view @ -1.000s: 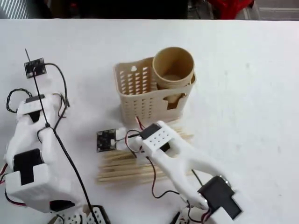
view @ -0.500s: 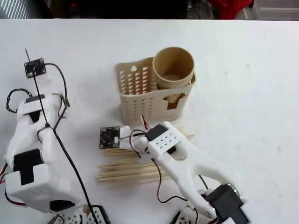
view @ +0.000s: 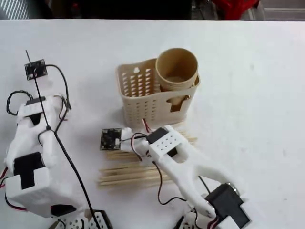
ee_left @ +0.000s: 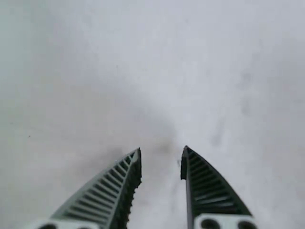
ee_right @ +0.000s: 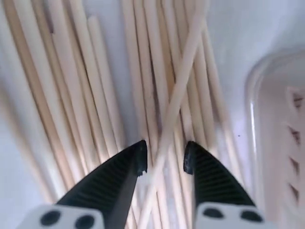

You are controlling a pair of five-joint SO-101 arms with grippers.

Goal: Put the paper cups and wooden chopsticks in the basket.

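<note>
In the upper middle of the high view the basket (view: 143, 98) stands on the white table (view: 248, 71), with the stacked paper cups (view: 176, 69) upright in its right part. A small mark (view: 137, 70) near its rim is too small for us to make out. The wooden chopsticks (view: 121, 174) lie in a loose bundle just below the basket, their middle hidden under the right arm (view: 183, 164). The right gripper (ee_right: 164, 148) is partly open, its tips either side of one slanted stick and gripping nothing, while the basket's wall is cut off at the frame edge. The left gripper (ee_left: 161, 150) hangs partly open over bare table.
</note>
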